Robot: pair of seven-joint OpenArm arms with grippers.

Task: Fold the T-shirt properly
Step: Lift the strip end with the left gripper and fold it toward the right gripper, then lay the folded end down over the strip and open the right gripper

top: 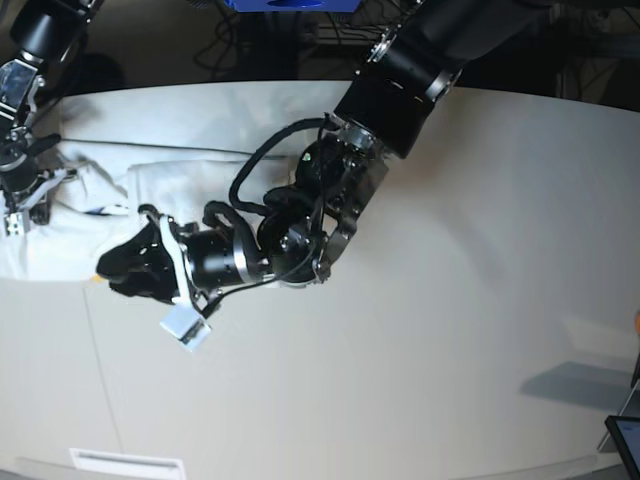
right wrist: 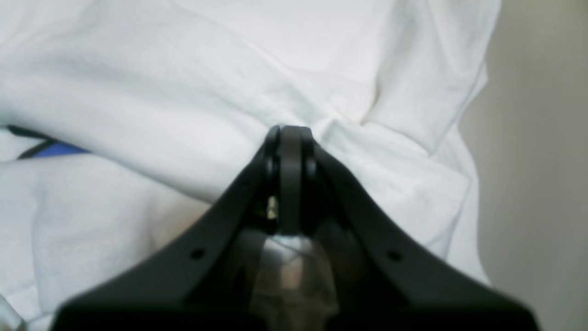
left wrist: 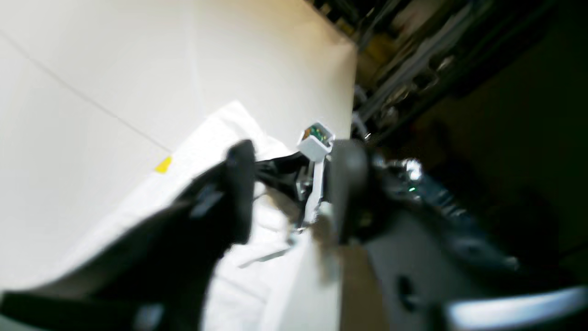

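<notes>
The white T-shirt lies crumpled at the table's far left, and a sliver of blue print shows under a fold. My right gripper is shut, its tips pinching a fold of the T-shirt where creases run together; in the base view it sits at the shirt's left end. My left gripper is blurred, its fingers apart with nothing between them, over the T-shirt. In the base view it hovers at the shirt's near edge.
The cream table spreads wide to the right. Its edge borders dark racks and cables. A small yellow mark lies beside the cloth. A screen corner pokes in at the lower right.
</notes>
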